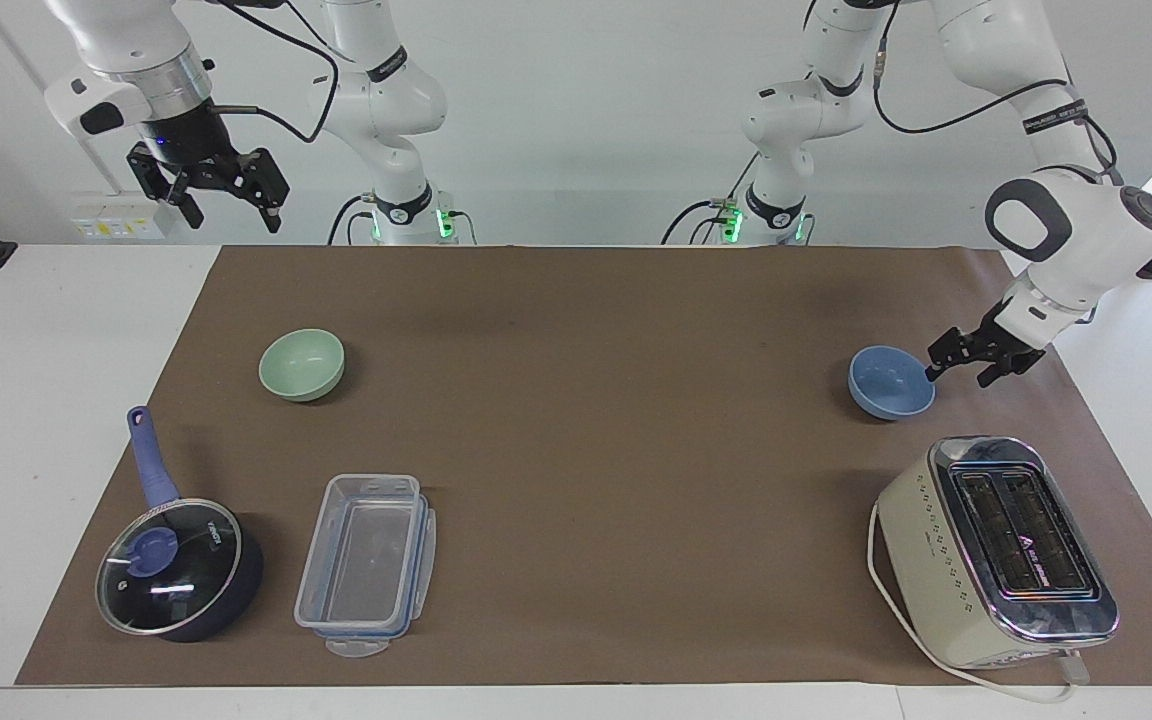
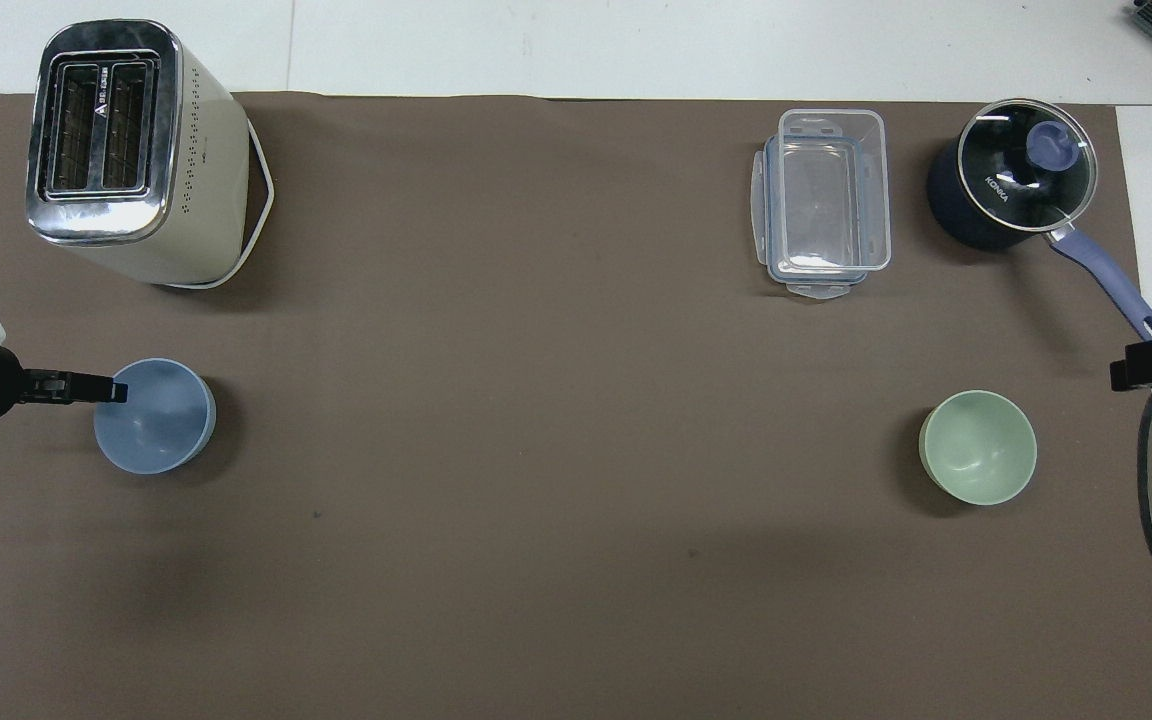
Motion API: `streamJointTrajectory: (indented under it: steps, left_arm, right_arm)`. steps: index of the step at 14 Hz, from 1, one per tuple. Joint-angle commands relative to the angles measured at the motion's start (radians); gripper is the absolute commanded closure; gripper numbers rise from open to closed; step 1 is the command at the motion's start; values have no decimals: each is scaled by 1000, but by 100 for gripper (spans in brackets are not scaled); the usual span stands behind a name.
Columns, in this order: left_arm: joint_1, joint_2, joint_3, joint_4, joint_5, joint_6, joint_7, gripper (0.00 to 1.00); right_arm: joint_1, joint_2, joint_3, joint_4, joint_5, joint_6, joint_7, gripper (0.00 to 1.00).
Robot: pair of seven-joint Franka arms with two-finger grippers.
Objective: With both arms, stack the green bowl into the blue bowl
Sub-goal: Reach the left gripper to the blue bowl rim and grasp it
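Facing view: brown mat over a white table; both arm bases at 12 o'clock.
Left gripper: low at the blue bowl's rim, on the bowl's side toward the left arm's end of the table. One fingertip at the rim; whether it touches, cannot tell. Jaws parted, straddling the rim, nothing held.
Overhead check: left gripper comes in from 9 o'clock, tip over the rim of the blue bowl.
Blue bowl: upright on the mat, at 3 o'clock of the mat's centre, nearer the robots than the toaster.
Green bowl: upright on the mat, at 9 o'clock, well apart from the blue bowl; nearer the robots than the saucepan and the clear container.
Right gripper: raised high at 10 o'clock, over the table edge by the mat's corner; waits, jaws wide, empty.
Saucepan: glass lid on, handle toward the robots.
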Motion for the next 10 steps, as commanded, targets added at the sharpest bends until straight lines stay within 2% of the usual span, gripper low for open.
streamJointTrajectory:
  steps: [1,3,4,5,6,8,9,10]
  left_arm:
    - [9,3,-3,-33,-41,46,43,18]
    - [11,3,-3,-38,-41,46,46,21]
    - [12,1,-3,-36,-41,43,46,29]
    - [17,1,-3,-36,-41,42,48,42]
    - [22,1,-3,-33,-41,36,48,63]
    - [26,1,-3,-27,-41,31,48,92]
    - [31,1,-3,-27,-41,31,48,100]
    - [32,1,-3,-27,-41,30,48,100]
  right_arm:
    - [-10,-9,6,0,9,-4,4,0]
    - [-10,-9,6,0,9,-4,4,0]
    - [-10,-9,6,0,9,-4,4,0]
    - [-10,-9,6,0,9,-4,4,0]
    - [-10,-9,6,0,9,-4,4,0]
    - [-10,-9,6,0,9,-4,4,0]
    - [-10,-9,6,0,9,-4,4,0]
    - [-10,-9,6,0,9,-4,4,0]
